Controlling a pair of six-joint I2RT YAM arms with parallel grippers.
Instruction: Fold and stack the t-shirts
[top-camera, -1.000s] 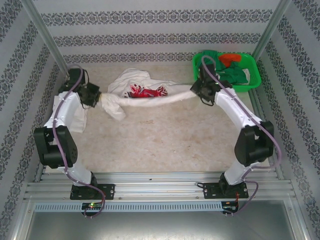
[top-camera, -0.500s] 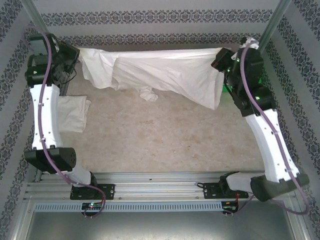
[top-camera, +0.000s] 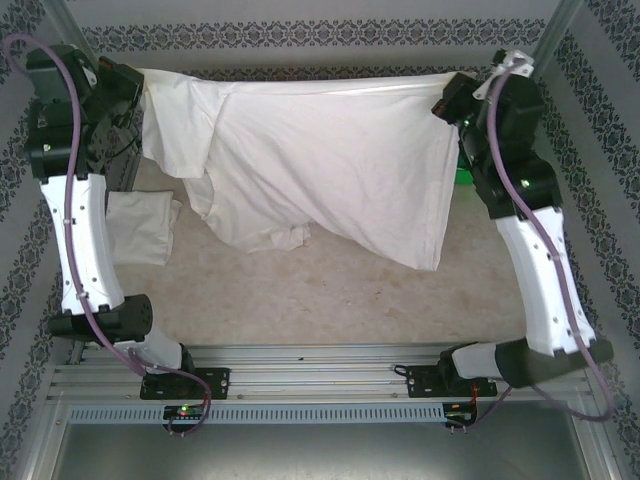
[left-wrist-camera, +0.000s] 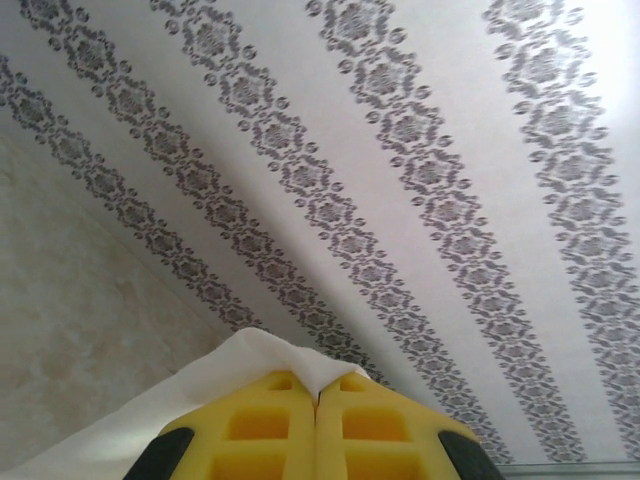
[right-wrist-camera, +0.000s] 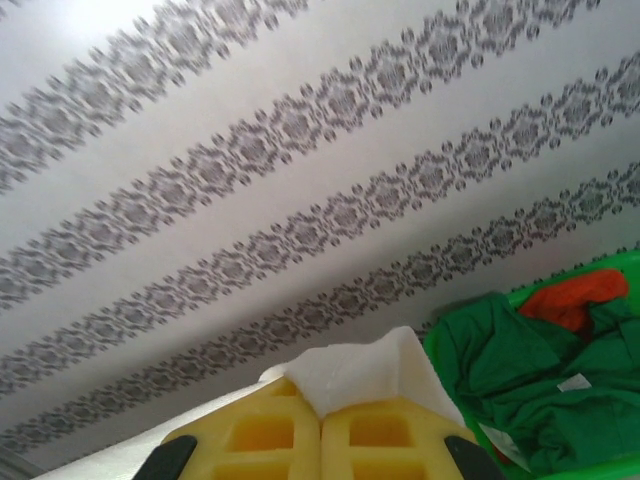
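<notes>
T-shirt (top-camera: 330, 160) edge runs between left end effector (left-wrist-camera: 316, 398) and right end effector (right-wrist-camera: 320, 418), both clamped on it.

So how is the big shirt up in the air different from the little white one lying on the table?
The hanging t-shirt is held up, stretched wide open, while the folded t-shirt lies on the table as a small rectangle. The hanging t-shirt is pinched by the left fingers and right fingers; the folded t-shirt is touched by neither. Both are white.
</notes>
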